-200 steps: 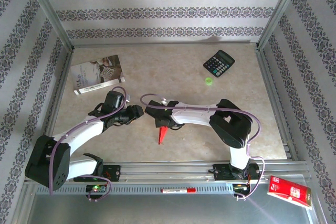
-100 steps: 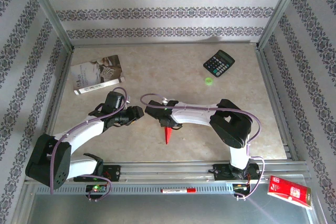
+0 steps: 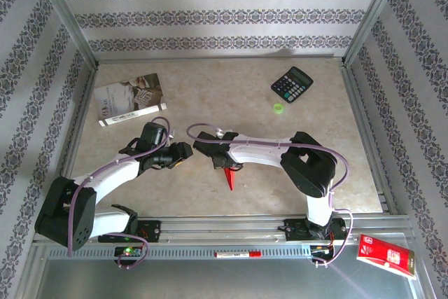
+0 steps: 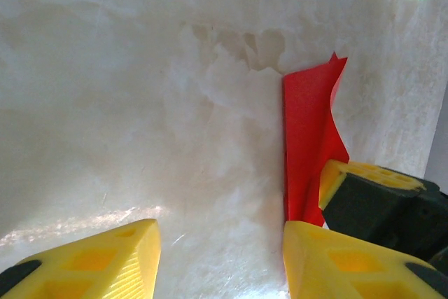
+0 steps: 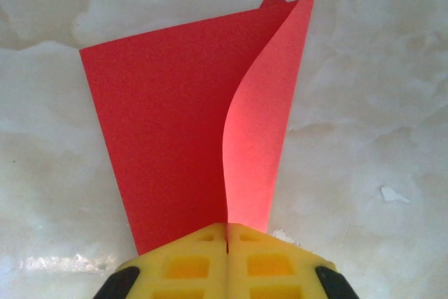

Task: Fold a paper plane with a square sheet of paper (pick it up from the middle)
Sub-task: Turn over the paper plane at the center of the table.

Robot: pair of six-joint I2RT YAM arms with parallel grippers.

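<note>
The paper plane is thin matte bright red paper, folded into a tapering wedge. One flat panel stands up from the table, and a second layer curls up off it in a soft S-shaped edge, paler where light passes through. In the top view it reads as a slim dart near the table's middle, its tip pointing to 6 o'clock from the right gripper.

That gripper's ribbed yellow fingers are pressed together with no gap, pinching the plane partway along where the layers meet at the crease. The left gripper stands about half spread at 9 o'clock from the plane, holding nothing. Bare table shows between its yellow wedge-shaped pads, and its right pad sits just beside the paper's edge.

The table is a glossy beige marbled surface with cloudy veins and a streak of glare. From its centre, a black calculator lies at 1 o'clock with a small round green piece just below it. A grey-white printed booklet lies at 10 o'clock. A glossy red packet with yellow trim sits off the table at 4 o'clock, on the metal ledge.

In the left wrist view, the right gripper's black-and-yellow body covers part of the plane's right edge.
</note>
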